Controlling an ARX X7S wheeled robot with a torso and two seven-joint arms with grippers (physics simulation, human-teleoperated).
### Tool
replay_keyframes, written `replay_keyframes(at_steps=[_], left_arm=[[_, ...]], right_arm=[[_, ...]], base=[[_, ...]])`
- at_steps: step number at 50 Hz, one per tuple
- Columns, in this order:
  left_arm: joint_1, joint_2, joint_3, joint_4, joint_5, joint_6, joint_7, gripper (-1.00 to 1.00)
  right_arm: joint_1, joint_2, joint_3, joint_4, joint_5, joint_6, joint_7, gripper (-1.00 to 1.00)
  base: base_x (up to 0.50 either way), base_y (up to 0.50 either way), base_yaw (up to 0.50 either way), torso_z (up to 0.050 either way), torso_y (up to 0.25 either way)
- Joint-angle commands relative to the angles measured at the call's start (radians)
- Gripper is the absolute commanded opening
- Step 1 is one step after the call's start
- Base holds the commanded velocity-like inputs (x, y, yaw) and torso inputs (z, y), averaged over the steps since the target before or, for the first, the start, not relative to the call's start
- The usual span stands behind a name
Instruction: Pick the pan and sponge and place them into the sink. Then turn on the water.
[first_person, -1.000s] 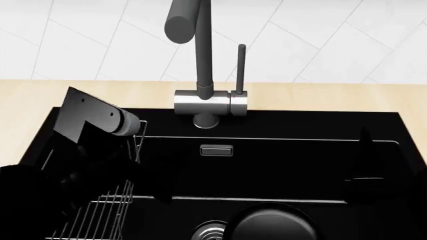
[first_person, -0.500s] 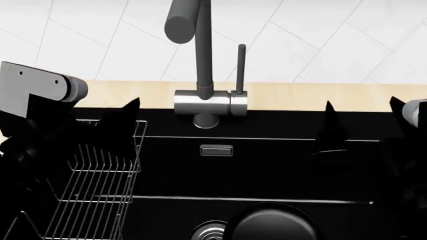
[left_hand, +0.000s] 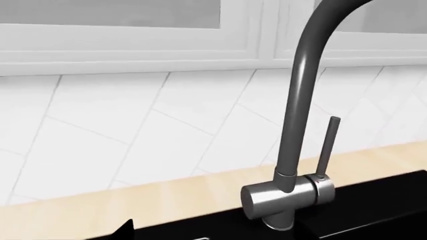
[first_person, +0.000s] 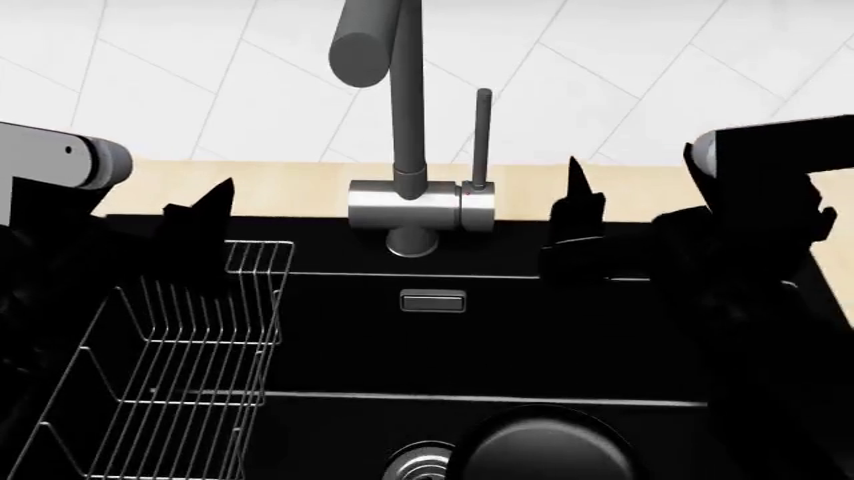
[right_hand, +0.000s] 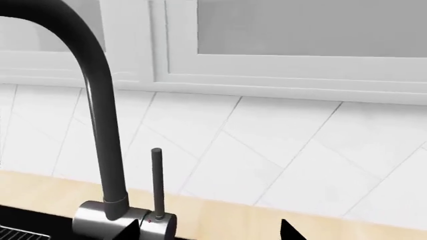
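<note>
Pan — glossy black, lying in the sink at the near edge of the head view, just beside the round steel drain. Faucet rises behind the basin from the black rear rim of the sink, its thin upright lever standing vertical; no stream shows. Right gripper hovers right of the lever, near but apart from it — whether its fingers are spread or closed cannot be told, as they merge with the dark basin. Left gripper hangs above the wire dish rack at the sink's left side, its state likewise unreadable. Sponge not visible in any view.
</note>
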Motion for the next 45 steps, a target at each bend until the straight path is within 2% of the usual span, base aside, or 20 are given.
replay_keyframes(at_steps=[1,20,33,45], left_arm=[[-0.005,-0.017,-0.010,0.009,-0.008,-0.007,-0.015,1.00],[0.009,-0.040,-0.015,0.038,-0.019,-0.018,-0.042,1.00],[0.019,-0.039,-0.011,0.034,-0.010,-0.008,-0.038,1.00],[0.025,-0.039,-0.009,0.030,-0.003,0.000,-0.037,1.00]], right_arm=[[0.094,-0.096,-0.057,0.151,-0.071,-0.015,-0.053,1.00],[0.164,-0.214,-0.114,0.345,-0.149,-0.065,-0.106,1.00],[0.195,-0.255,-0.120,0.423,-0.164,-0.082,-0.119,1.00],[0.263,-0.338,-0.142,0.619,-0.222,-0.148,-0.151,1.00]], base=[[0.00,0.00,0.00,0.000,0.000],[0.00,0.00,0.00,0.000,0.000],[0.00,0.00,0.00,0.000,0.000],[0.00,0.00,0.00,0.000,0.000]])
